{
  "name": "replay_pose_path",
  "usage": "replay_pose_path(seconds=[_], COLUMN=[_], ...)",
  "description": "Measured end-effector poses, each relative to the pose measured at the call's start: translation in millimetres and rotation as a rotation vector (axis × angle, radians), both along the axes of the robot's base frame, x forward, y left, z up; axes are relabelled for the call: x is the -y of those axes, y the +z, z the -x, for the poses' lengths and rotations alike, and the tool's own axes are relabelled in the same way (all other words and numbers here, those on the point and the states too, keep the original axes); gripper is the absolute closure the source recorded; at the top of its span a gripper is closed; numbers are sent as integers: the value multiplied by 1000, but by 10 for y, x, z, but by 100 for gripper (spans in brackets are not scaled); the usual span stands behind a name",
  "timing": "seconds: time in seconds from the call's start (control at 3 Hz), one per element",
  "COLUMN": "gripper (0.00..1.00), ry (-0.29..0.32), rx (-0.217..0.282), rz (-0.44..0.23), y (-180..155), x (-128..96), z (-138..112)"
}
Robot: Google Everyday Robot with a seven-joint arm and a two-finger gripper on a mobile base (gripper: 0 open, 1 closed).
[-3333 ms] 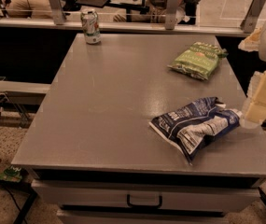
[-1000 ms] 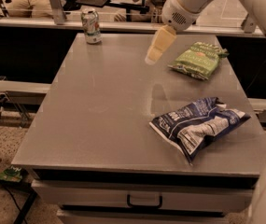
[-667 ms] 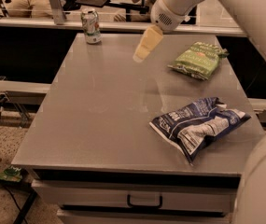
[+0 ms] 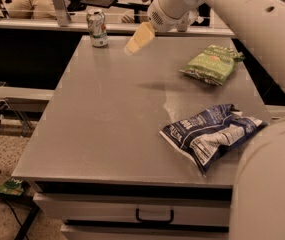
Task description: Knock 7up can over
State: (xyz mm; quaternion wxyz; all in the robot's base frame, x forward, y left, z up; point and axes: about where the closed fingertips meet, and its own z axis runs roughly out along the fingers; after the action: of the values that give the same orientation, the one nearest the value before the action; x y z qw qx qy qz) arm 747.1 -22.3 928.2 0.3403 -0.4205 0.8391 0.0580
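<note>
Here the gripper (image 4: pixel 138 38) hovers near the upright 7up can (image 4: pixel 97 28), not touching; grip state unclear, label unreadable.

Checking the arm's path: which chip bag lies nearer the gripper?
The green chip bag, far right; the dark blue chip bag lies near the front edge. The gripper hovers beside the 7up can.

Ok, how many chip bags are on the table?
2. The green chip bag lies far right on the table; the dark blue chip bag nearer, right side. None seems hidden. The gripper hovers right of the 7up can.
</note>
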Motion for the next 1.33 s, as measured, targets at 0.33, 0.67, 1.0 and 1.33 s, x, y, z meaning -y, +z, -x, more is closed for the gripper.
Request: replay_pose_path(seconds=[0.33,0.67,1.0,1.33], gripper=[0,0,0,0], ry=[-58,-58,-75,-95], rx=[1,1,-8,4], rz=[-37,-37,-28,-36], y=[-31,-31,-79,-132], x=[-152,-152,-205,-323], z=[-115,-116,-204,-440])
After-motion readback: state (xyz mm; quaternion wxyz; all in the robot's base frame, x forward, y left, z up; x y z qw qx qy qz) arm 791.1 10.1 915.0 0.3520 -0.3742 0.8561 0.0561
